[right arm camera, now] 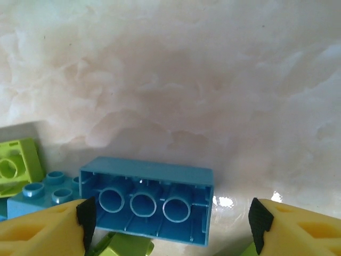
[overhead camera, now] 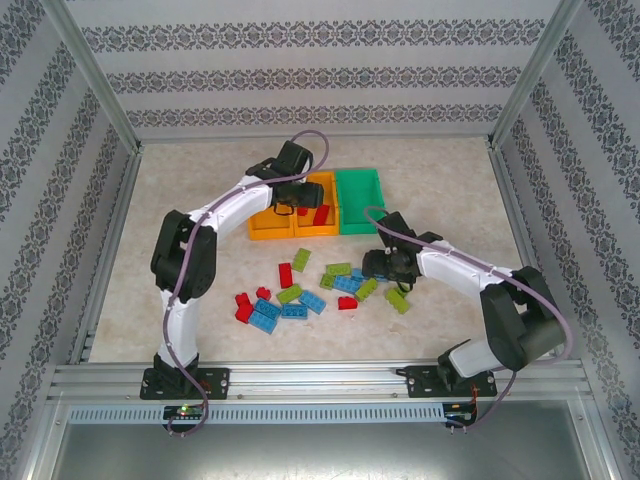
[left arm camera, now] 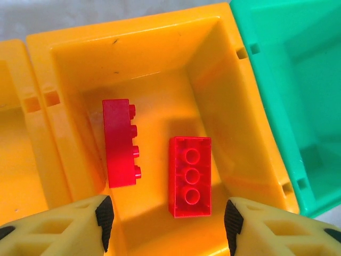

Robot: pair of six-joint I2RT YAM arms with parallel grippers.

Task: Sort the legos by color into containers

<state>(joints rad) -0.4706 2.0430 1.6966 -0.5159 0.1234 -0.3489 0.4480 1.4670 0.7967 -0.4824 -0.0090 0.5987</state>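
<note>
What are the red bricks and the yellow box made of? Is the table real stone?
The red bricks look like hard, shiny plastic: crisp moulded studs, smooth faces. The yellow box seems plastic too, glossy, with small scuffs. The table has a marbled stone pattern; real stone or a printed sheet, I cannot tell.

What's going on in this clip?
Legos are being sorted by color. The left gripper hangs open over the middle orange bin, which holds two red bricks. The right gripper is down among the loose ones on the table, jaws open either side of a blue brick, not yet gripping it.
</note>
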